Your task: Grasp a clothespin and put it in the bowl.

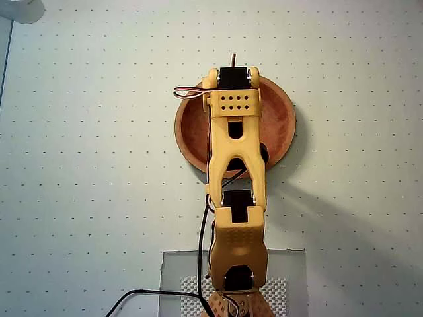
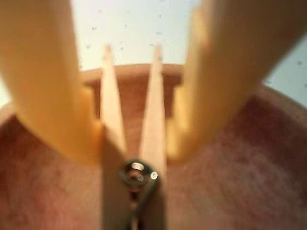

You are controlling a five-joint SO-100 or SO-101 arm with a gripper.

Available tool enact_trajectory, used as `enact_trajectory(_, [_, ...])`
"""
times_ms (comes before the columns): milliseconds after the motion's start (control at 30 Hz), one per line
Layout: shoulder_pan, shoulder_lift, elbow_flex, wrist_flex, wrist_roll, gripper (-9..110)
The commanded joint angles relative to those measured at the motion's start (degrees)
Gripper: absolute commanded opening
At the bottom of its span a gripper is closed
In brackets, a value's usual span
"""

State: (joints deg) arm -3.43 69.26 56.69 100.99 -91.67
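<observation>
In the wrist view my gripper (image 2: 134, 149) is shut on the clothespin (image 2: 154, 105). Its two yellow fingers (image 2: 48, 96) press the pin's sides just above the metal spring. The two pale prongs point away from the camera, up in the view. The reddish-brown bowl (image 2: 240, 172) fills the view right under the pin, and its far rim crosses behind the prongs. In the overhead view the yellow arm reaches over the bowl (image 1: 281, 125) and covers its middle. The wrist hides the gripper and the pin there.
The white dotted table surrounds the bowl. A grey mat (image 1: 291, 271) lies under the arm's base at the bottom edge. A black cable (image 1: 139, 297) runs off to the bottom left. A white object (image 1: 23, 10) sits in the top left corner.
</observation>
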Motion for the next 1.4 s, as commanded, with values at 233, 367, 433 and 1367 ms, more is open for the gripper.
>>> enact_trajectory(233, [1.85, -6.59, -9.84, 0.26, 0.62, -3])
enact_trajectory(367, [2.90, -10.20, -12.13, 0.26, 0.53, -3])
enact_trajectory(433, [3.87, -11.78, -13.45, 0.26, 0.44, -3])
enact_trajectory(1367, [4.75, -12.83, -15.56, 0.44, -0.35, 18])
